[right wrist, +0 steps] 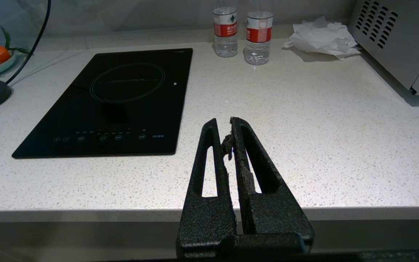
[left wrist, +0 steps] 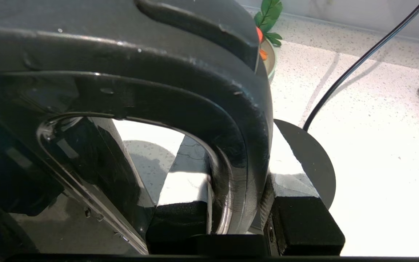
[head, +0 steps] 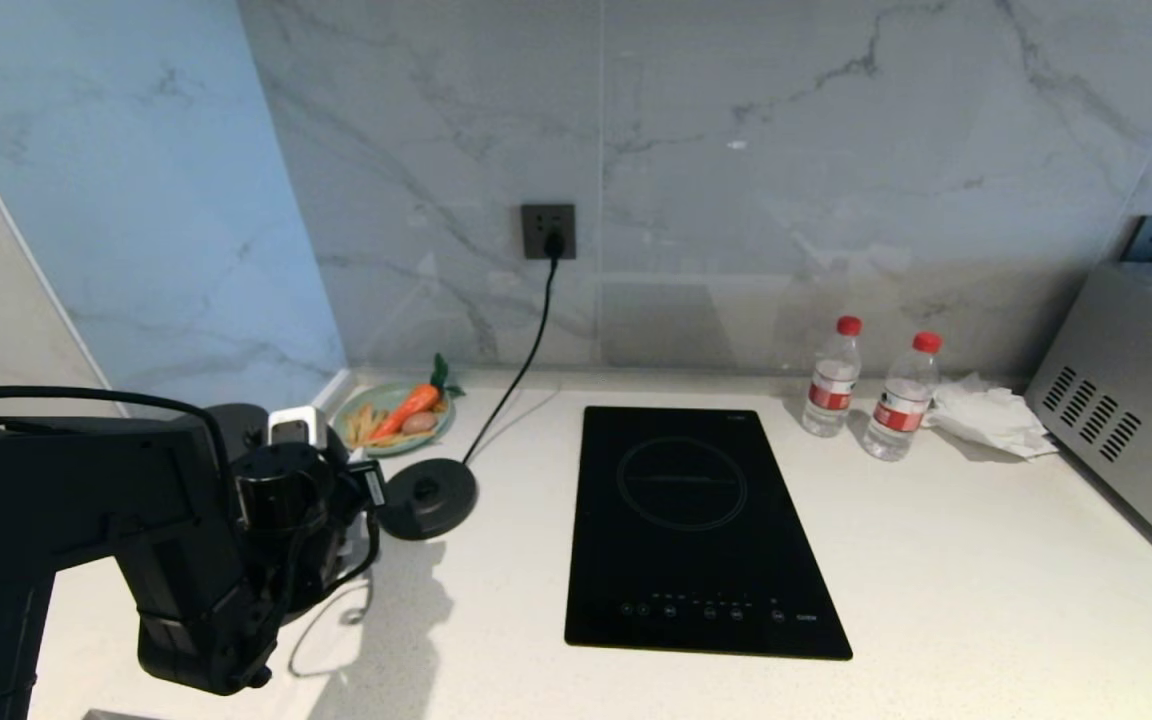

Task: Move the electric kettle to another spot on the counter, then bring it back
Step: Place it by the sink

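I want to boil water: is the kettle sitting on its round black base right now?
No, the power base lies bare on the counter, while the left gripper clamps the electric kettle by its handle beside it.

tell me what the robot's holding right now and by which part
The left pincer is shut on the electric kettle by its loop handle. The right pincer is shut and holds nothing.

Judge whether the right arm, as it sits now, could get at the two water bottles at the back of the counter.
Probably yes. The right gripper, shut and empty, sits at the counter edge, with bare worktop between it and the water bottles; whether its reach extends that far is uncertain.
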Tool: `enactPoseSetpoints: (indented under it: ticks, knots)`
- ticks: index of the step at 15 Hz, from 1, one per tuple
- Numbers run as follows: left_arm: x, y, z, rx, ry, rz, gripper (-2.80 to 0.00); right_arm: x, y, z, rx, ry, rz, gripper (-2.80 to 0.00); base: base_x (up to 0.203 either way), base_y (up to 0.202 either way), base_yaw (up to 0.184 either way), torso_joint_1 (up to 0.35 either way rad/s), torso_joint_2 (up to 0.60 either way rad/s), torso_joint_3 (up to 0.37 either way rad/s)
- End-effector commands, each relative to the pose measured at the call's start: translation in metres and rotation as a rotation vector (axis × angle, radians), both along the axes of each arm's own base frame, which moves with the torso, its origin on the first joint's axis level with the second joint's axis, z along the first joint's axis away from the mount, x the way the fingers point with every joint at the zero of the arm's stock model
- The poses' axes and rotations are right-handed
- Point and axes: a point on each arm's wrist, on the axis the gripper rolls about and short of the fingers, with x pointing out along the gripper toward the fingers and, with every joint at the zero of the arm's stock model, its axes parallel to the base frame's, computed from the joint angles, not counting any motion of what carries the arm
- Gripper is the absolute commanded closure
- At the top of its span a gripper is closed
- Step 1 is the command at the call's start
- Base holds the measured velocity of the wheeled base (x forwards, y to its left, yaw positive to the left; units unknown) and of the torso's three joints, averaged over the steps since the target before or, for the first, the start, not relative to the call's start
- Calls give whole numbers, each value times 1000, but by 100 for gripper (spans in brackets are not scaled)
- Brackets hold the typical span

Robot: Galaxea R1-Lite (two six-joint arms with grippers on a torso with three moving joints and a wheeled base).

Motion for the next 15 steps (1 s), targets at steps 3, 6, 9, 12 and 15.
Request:
enactPoseSetpoints:
  ticks: [3,6,9,12,15]
  knots:
    - [1,1,0,7,-6,6,0,0,0,0,0,3,-1,0,0,0,0,0,0,0]
    - [-2,1,0,8,3,5,0,0,0,0,0,3,0,0,0,0,0,0,0,0]
    - [-19,4,-9,20,72,6,0,0,0,0,0,3,0,0,0,0,0,0,0,0]
    - [-21,6,-8,16,73,12,-280,0,0,0,0,1,0,0,0,0,0,0,0,0]
    - [-18,5,-6,15,61,6,-280,0,0,0,0,3,0,0,0,0,0,0,0,0]
